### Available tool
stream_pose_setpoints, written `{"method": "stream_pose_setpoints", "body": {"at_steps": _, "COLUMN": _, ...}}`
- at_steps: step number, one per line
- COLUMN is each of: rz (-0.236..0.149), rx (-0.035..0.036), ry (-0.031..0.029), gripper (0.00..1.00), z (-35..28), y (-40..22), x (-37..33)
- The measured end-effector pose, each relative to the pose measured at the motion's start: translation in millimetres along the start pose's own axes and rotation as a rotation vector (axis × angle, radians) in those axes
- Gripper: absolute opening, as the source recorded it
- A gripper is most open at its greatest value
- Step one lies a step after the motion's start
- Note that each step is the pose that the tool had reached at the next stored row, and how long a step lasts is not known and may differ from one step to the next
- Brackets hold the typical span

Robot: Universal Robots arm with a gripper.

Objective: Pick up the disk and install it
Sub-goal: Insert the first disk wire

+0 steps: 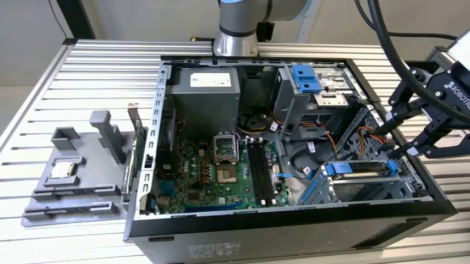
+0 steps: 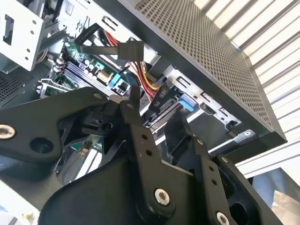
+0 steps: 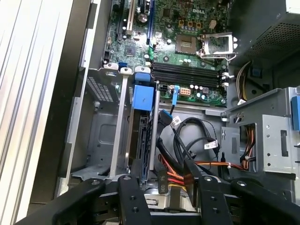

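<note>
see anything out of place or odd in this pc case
The processor socket on the motherboard stands open and looks empty, while a small square chip lies outside the case on the grey fixture at the exterior view's left. Nothing looks spilled or damaged.

Cables (image 3: 194, 140) crowd the gap ahead of the gripper (image 3: 161, 180), between the narrow upright bay (image 3: 119, 136) and the metal drive cage (image 3: 267, 140). Over the circuit board (image 1: 213, 165) the case (image 1: 294, 220) stands open from above.

Matt end effector (image 3: 159, 177), ribbed metal table (image 1: 96, 60)
</note>
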State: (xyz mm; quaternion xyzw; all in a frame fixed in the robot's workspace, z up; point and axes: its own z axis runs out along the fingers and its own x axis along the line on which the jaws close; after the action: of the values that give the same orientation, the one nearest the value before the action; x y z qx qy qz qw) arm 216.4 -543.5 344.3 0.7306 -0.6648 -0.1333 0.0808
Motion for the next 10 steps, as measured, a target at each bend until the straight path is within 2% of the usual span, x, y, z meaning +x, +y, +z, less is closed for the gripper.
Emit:
{"method": "stream_pose_setpoints", "body": {"at_steps": 2, "rz": 0.000, "rx": -0.0017, "ry": 0.0001, "gripper": 1.00, "z": 1.7, "y": -0.5, "x": 0.2}}
{"method": "stream_pose_setpoints", "body": {"at_steps": 10, "rz": 0.000, "rx": -0.0018, "ry": -0.0007, "gripper": 1.00, "z": 2.2, "y": -0.8, "x": 0.9}}
